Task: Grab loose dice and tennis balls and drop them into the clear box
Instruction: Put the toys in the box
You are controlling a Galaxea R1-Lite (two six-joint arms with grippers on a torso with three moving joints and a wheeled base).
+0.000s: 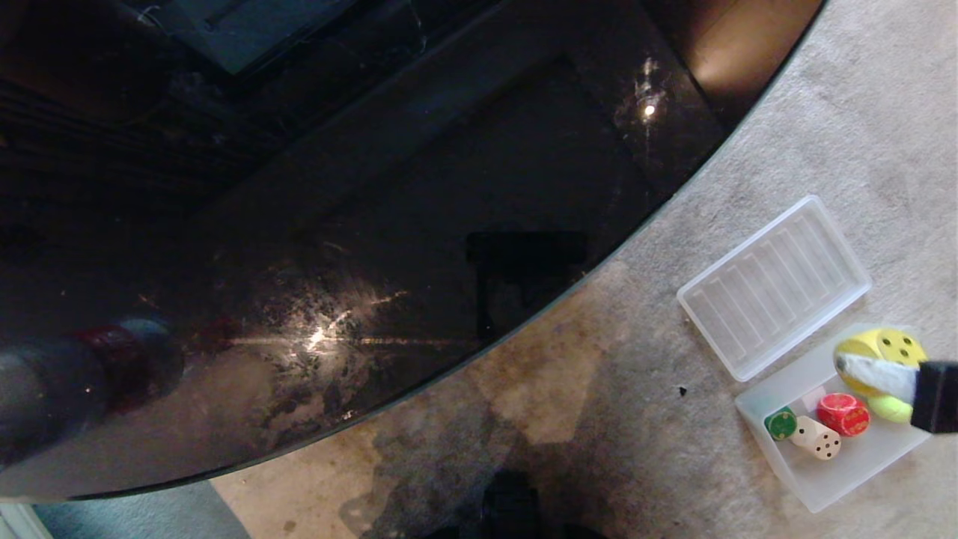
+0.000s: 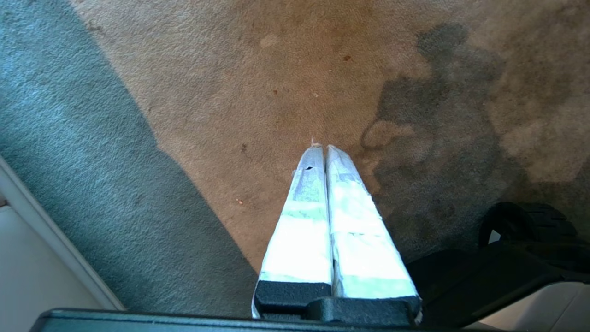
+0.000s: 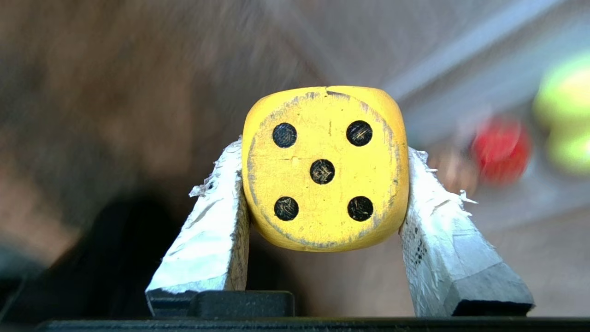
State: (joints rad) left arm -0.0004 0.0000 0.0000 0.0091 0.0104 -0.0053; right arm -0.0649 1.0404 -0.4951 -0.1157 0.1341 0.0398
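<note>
The yellow die (image 3: 325, 168) sits squarely between the two taped fingers (image 3: 209, 235) of the right gripper (image 3: 322, 161), its five-pip face turned back toward the wrist camera and its two side faces pressed flat against the inner pads, so the jaws are clenched on it and it hangs clear of anything beneath. In the head view the same die (image 1: 887, 350) shows at the right edge of the picture, carried over the far end of the clear box (image 1: 853, 468), with one white finger (image 1: 876, 374) crossing below it. Inside the box lie the red die (image 1: 843, 414), the beige die (image 1: 817, 439) and the green die (image 1: 780, 424), close together near the middle and the near wall, and a tennis ball (image 1: 889, 408) shows just under the gripper; a second ball cannot be made out in the head view. The step in hand looks like the lifting of the yellow die out of the box. The next move would carry the die away from the box, still held in the jaws. The ribbed lid (image 1: 775, 288) lies flat on the carpet (image 1: 636, 419) just beside the box, and the dark glossy table (image 1: 374, 224) fills the rest of the view. The left gripper (image 2: 326, 150) hangs parked over the carpet, its fingers pressed together on nothing.
</note>
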